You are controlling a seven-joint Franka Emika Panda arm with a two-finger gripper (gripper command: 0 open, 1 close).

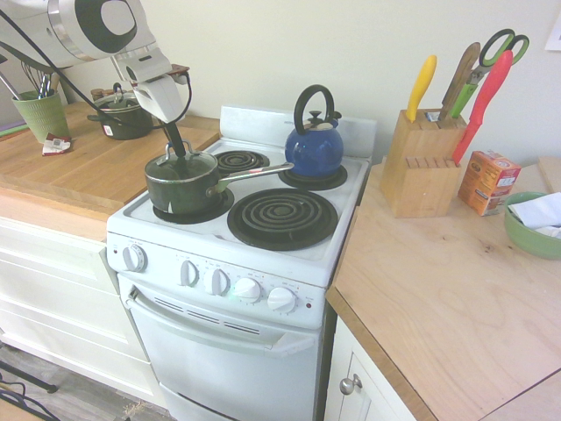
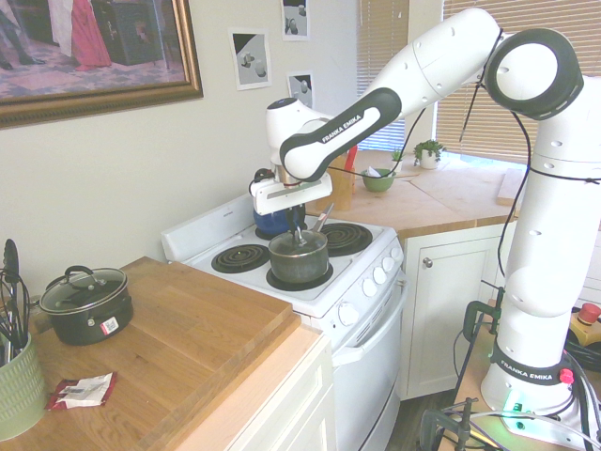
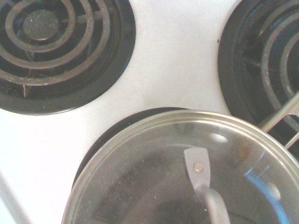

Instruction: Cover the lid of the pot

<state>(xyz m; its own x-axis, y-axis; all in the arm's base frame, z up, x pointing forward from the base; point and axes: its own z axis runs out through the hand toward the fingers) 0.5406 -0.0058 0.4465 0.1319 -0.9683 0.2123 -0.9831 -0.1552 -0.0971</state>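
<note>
Lid [image 1: 203,163] and pot [image 1: 182,195] are together in the first exterior view, the glass seated over the rim at the stove's [image 1: 202,241] front corner beside the wooden desk [image 1: 88,182]. The pincer [image 1: 179,153] is pressed together at the lid's top; whether it pinches the knob, I cannot tell.

The second exterior view shows the lid level, the pincer directly above.

In the wrist view, the metal rim looks evenly seated. Covering seems essentially done; next calls for spreading the pincer if it grips, then lifting straight clear.
</note>
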